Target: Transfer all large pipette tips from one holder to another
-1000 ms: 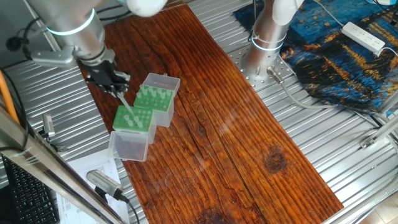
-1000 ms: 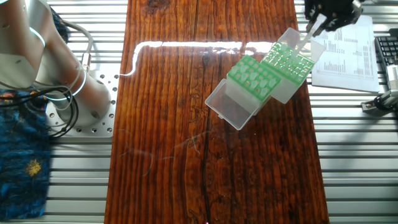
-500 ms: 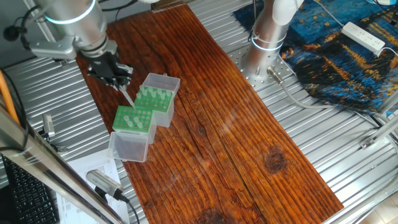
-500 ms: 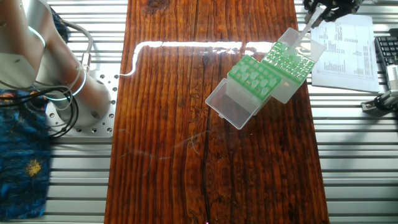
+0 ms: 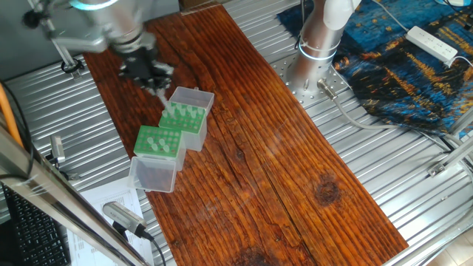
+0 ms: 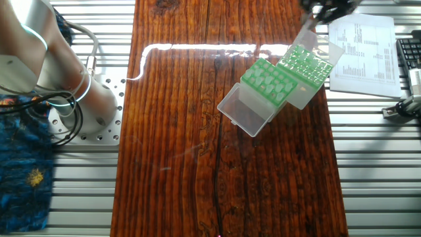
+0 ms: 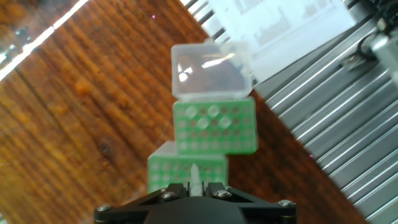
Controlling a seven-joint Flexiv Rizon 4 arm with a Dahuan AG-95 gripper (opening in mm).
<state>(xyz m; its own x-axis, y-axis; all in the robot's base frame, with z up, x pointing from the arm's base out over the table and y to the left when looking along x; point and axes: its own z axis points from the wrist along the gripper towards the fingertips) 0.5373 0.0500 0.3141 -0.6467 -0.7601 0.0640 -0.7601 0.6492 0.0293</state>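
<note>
One tip (image 7: 194,177) sits pinched in your closed gripper (image 5: 157,83), above the far rack (image 5: 185,118); other tips (image 5: 158,142) stand in the near rack (image 5: 158,140). Keep it vertical, centre on a free hole, lower slowly

We see one pale pipette tip (image 7: 195,177) upright, pinched in the hand (image 7: 194,186); other large pipette tips (image 5: 159,143) stand in green racks.

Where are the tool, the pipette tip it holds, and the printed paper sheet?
tool (image 7: 194,184), hand view, gap between its fingertips
pipette tip (image 7: 194,174), hand view, pale upper part above the fingers
printed paper sheet (image 6: 365,56), the other fixed view, middle of the page
</note>
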